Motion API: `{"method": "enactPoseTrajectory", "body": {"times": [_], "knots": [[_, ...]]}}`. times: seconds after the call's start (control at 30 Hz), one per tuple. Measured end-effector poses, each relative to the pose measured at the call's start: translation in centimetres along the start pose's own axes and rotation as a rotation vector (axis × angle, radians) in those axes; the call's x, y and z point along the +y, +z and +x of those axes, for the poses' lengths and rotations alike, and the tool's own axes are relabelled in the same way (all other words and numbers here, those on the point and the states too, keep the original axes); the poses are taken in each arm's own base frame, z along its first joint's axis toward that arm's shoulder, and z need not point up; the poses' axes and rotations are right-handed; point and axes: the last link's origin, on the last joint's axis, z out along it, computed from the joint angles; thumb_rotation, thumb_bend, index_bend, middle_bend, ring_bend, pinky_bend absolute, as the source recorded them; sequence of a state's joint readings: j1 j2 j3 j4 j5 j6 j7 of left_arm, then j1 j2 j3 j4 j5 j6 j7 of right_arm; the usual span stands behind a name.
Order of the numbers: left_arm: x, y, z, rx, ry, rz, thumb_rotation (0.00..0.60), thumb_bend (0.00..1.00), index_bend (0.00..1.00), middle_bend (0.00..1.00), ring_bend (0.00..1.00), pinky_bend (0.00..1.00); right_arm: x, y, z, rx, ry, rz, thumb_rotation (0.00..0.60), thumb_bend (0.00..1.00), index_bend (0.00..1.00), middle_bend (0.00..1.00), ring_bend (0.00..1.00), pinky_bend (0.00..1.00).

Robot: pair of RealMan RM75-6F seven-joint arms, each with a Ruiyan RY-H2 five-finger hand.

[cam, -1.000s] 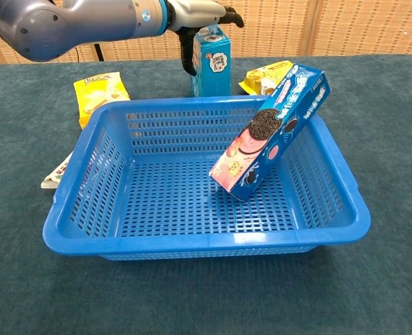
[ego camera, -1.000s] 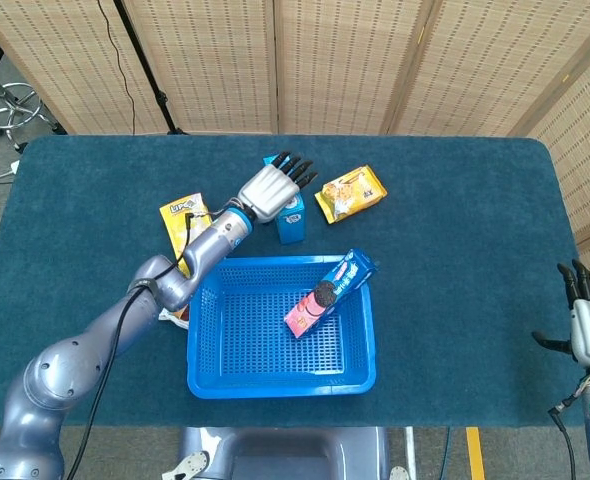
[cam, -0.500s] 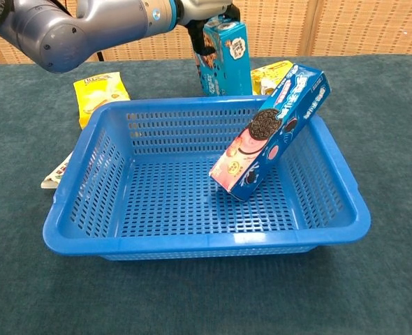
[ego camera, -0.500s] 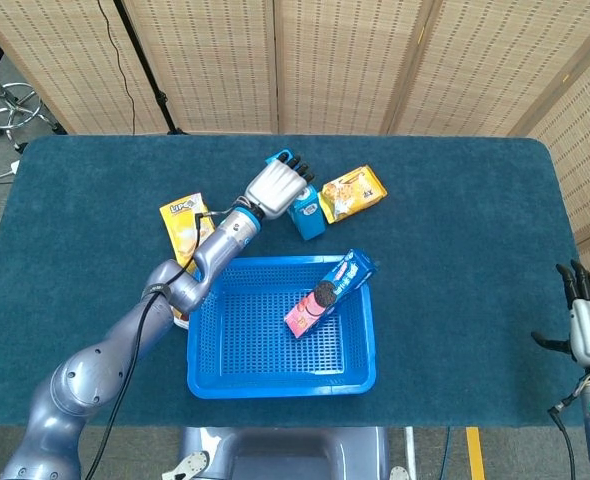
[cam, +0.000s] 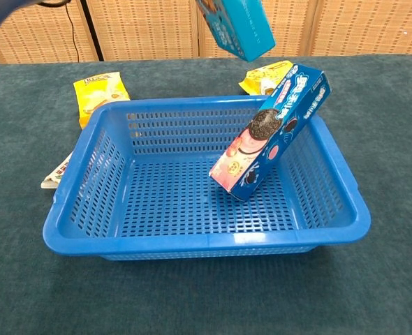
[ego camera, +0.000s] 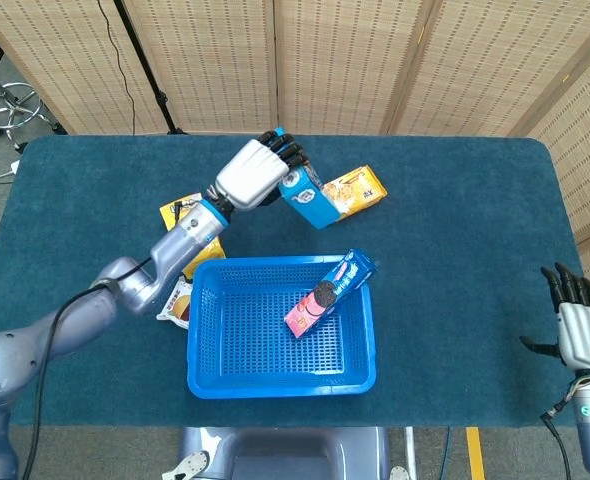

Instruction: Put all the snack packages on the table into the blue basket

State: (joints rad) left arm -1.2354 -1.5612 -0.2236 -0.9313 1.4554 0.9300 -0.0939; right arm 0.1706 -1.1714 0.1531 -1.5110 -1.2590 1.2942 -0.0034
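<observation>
Left hand grips the blue carton in the air, tilted, beyond the basket's far rim (in the chest view only the carton's lower end shows, at the top edge). Cookie box leans inside the basket against its right wall. Yellow packet lies just beside the carton, another pouch left of the basket. Right hand holds nothing, fingers apart, at the table's near right edge.
</observation>
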Motion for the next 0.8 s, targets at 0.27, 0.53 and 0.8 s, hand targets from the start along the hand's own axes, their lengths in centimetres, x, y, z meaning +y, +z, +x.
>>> {"method": "enactPoseTrajectory", "body": {"times": [0.27, 0.53, 0.8], "knots": [[0.2, -7.4, 6.2, 0.057, -0.058, -0.111, 0.600, 0.63, 0.77, 0.68, 0.53, 0.48, -0.7, -0.3, -0.2, -0.006, -0.004, 0.023, 0.600, 0.00, 0.00, 0.00, 0.00, 0.00], [2.7, -14.6, 7.6, -0.050, -0.022, -0.260, 0.600, 0.63, 0.76, 0.68, 0.53, 0.48, -1.1, -0.4, -0.2, -0.005, -0.001, 0.031, 0.600, 0.00, 0.00, 0.00, 0.00, 0.00], [4.4, -16.5, 5.6, -0.159, 0.014, -0.321, 0.600, 0.63, 0.76, 0.68, 0.53, 0.48, -0.9, -0.4, -0.1, -0.004, 0.004, 0.026, 0.600, 0.00, 0.00, 0.00, 0.00, 0.00]]}}
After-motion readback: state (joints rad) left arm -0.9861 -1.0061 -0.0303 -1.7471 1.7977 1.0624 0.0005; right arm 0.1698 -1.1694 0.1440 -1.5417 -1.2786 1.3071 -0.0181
